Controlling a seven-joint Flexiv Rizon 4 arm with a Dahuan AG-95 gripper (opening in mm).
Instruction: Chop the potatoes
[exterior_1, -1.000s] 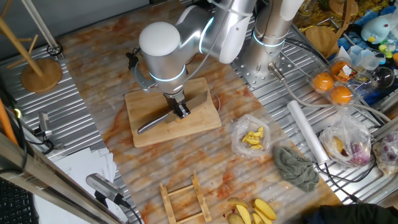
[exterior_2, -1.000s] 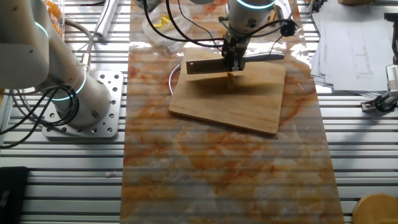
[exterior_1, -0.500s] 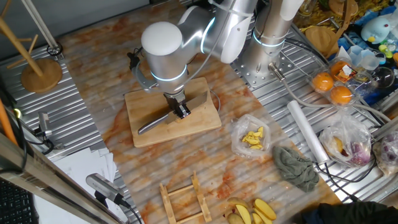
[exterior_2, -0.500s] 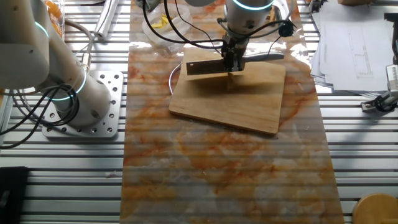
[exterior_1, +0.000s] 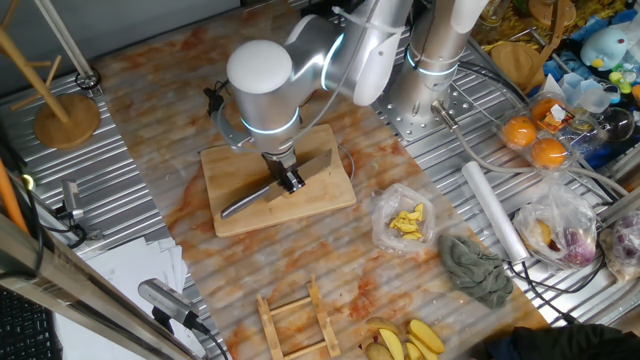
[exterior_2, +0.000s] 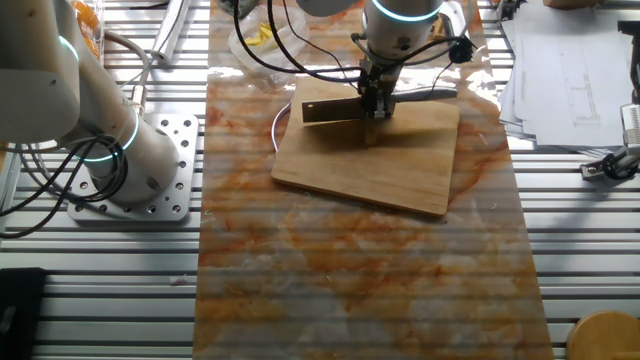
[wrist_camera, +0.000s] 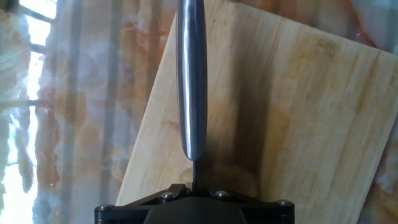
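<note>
Pincer (exterior_1: 290, 180) clamped on the knife's blade just ahead of the handle, blade edge down, spine up toward the hand camera, presumably so a straight downward push cuts. In the hand view the knife's (wrist_camera: 191, 81) long axis runs directly away from the pincer, over the cutting board (wrist_camera: 292, 118). The potato (wrist_camera: 233, 177) shows only as a pale rounded shape on the board, just beside the blade near the pincer; its long axis and pointing cannot be told. Board lies flat on the desk (exterior_2: 350, 270), so a downward cut meets firm backing.
</note>
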